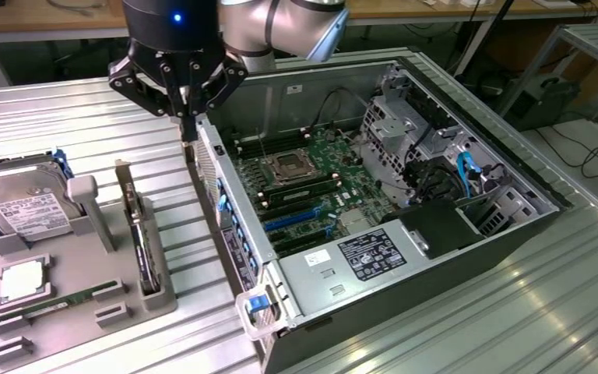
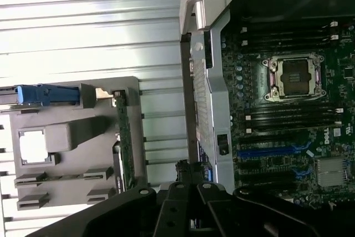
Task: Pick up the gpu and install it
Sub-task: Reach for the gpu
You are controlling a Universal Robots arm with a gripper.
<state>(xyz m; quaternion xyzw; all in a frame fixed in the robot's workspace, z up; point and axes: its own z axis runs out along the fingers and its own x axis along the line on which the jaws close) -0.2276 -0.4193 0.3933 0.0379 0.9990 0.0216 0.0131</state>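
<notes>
The gripper (image 1: pixel 188 128) is closed tight on nothing above the rear wall of the open computer case (image 1: pixel 434 312). The gpu (image 1: pixel 136 234) stands on edge in the grey holder (image 1: pixel 65 273), just to the exterior view's left of the case. The card looks light, stiff and fragile, so its bare upper edge seems the safest hold. The wrist view shows its green board (image 2: pixel 125 137) edge-on and the motherboard (image 2: pixel 288 137) slots, while the exterior view shows the gap between gripper and card.
</notes>
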